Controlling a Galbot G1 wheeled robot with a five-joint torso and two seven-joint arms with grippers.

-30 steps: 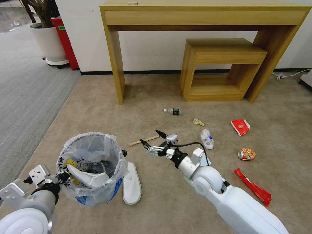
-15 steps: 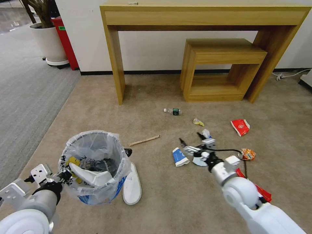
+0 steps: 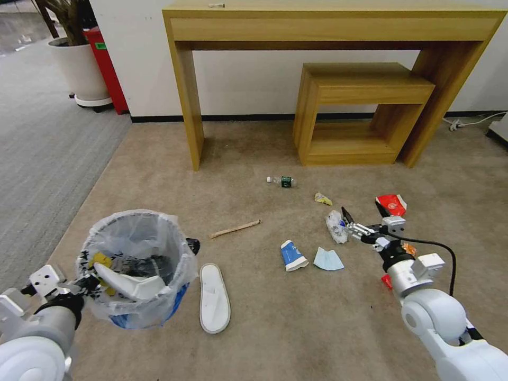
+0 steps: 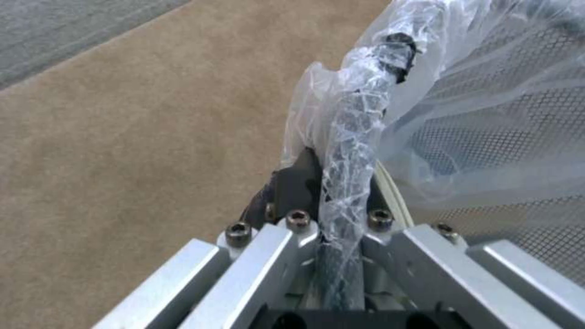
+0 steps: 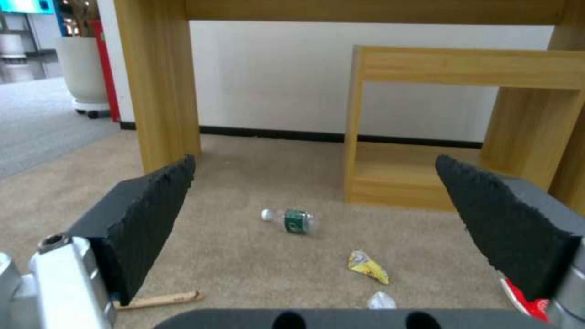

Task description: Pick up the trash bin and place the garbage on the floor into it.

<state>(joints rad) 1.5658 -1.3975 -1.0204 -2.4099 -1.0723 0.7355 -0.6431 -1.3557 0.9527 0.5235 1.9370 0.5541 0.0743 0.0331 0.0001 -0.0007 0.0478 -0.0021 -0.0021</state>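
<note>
One slipper (image 3: 214,298) lies on the floor (image 3: 275,328), one sits in the trash bin (image 3: 138,264). Left gripper (image 4: 341,214) clamps the bin's rim; right gripper (image 3: 364,216), at 3 o'clock, gapes empty, hiding the can.

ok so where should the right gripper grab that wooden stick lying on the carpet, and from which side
Probably mid-length, coming straight down from above. The wooden stick lies flat on the beige carpet, long and thin, slanted, with bare floor around it. So the open right gripper would likely do best with its jaws turned across the stick's narrow width, not along its length. A centre grip should keep it from tipping.
</note>
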